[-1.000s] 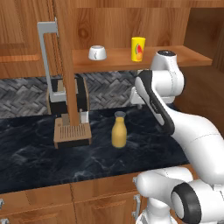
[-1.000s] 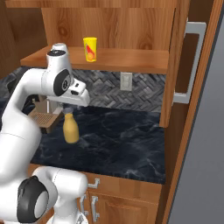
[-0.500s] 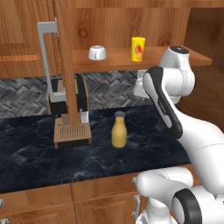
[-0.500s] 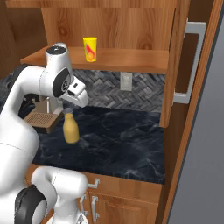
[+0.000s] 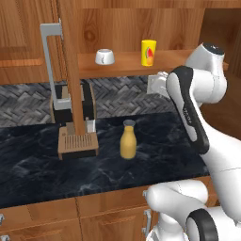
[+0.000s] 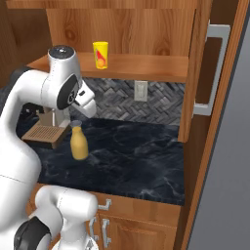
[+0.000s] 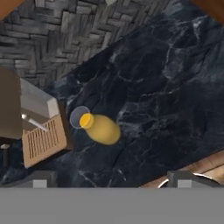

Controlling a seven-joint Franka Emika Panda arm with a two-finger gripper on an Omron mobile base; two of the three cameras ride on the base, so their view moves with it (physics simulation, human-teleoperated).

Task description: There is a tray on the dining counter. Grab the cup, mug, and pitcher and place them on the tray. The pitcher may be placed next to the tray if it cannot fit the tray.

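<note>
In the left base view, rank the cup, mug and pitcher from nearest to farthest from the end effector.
1. Cup, on the shelf just above the end effector.
2-3. Mug, further left on shelf, and pitcher, down on counter: too close to call.

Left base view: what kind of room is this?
A kitchen, rendered. Black marble counter backed by grey herringbone tiles, wooden cabinets with a shelf holding a white mug and a yellow cup.
</note>
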